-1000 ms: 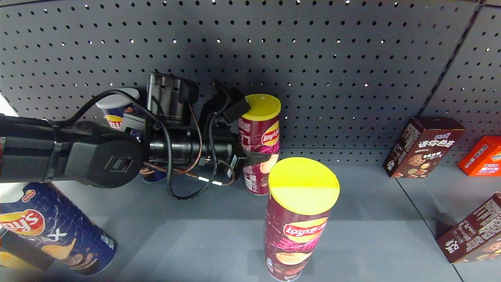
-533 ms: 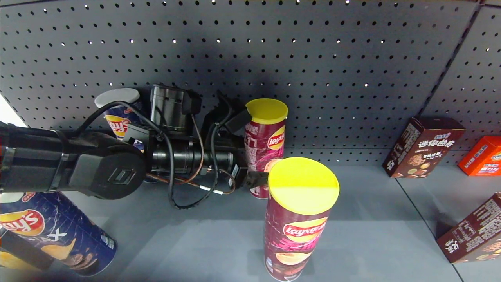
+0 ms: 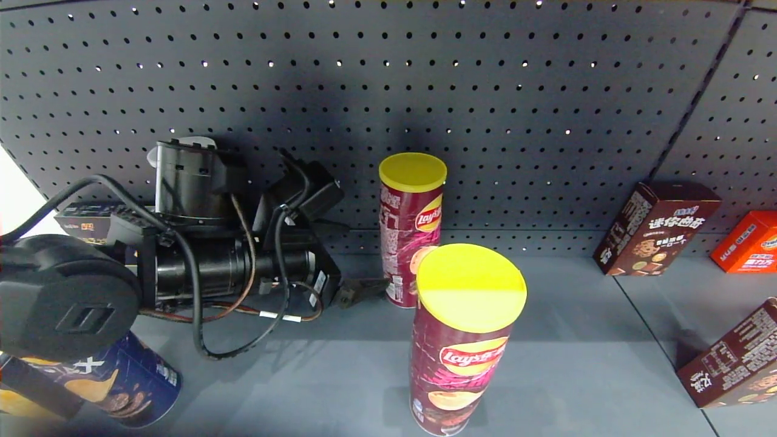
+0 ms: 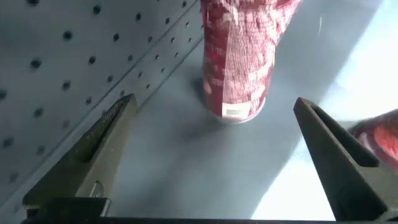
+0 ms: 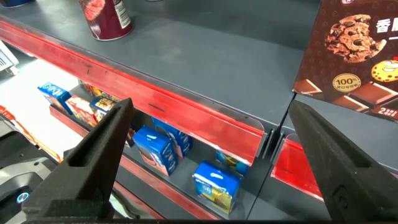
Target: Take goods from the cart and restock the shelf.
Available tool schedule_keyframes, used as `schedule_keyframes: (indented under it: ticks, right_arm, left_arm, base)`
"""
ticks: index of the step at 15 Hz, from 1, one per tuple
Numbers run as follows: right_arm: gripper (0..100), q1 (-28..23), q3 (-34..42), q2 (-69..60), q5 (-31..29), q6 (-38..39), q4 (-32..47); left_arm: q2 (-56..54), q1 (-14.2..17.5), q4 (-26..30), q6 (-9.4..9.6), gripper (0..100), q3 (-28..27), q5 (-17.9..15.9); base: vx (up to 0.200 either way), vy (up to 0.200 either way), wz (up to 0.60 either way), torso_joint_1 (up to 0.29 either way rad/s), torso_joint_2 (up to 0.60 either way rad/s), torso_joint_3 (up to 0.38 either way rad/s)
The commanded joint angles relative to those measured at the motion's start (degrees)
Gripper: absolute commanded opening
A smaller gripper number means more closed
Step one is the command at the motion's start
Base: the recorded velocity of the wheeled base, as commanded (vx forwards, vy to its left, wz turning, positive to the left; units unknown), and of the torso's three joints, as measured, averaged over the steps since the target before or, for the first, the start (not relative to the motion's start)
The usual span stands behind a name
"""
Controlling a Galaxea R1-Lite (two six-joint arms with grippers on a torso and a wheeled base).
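Maroon cardboard chip canister with a yellow lid (image 3: pixel 411 230) stands upright at the back of the grey metal shelf (image 3: pixel 576 340), close against the dark perforated back panel (image 3: pixel 485 91). The left pincer (image 4: pixel 214 106) sits low beside it, spread wide and gripping nothing, its fingertips short of the canister's base. A second maroon canister with a yellow lid (image 3: pixel 464 340) stands upright nearer the shelf's front edge, apart from the first. A dark blue chip canister (image 3: pixel 127 382) stands at the front left, under the left arm. Brown cookie boxes (image 3: pixel 658 227) and an orange box (image 3: pixel 746 243) line the right side. The right pincer (image 5: pixel 208 112) hangs wide and empty off the shelf's red front edge (image 5: pixel 186 106), above blue packets (image 5: pixel 152 149) on a lower level.
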Motion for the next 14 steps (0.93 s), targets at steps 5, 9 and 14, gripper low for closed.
schedule_keyframes:
  ticks: [5, 9, 14]
  right_arm:
    - [100, 0.0, 0.0, 0.07, 0.01, -0.04, -0.01]
    - [100, 0.0, 0.0, 0.07, 0.01, -0.04, -0.01]
    - [100, 0.0, 0.0, 0.07, 0.01, -0.04, -0.01]
  left_arm:
    - [-2.07, -2.86, -1.93, -4.32, 100, 1.16, 7.33]
    - [-0.23, -5.32, -2.72, -5.55, 100, 0.28, 11.72]
    - [2.06, -5.41, -4.91, -5.02, 100, 0.01, 17.88]
  base:
    - [0.0, 0.0, 0.0, 0.0, 0.0, 0.0]
    - [0.0, 0.0, 0.0, 0.0, 0.0, 0.0]
    - [0.0, 0.0, 0.0, 0.0, 0.0, 0.0]
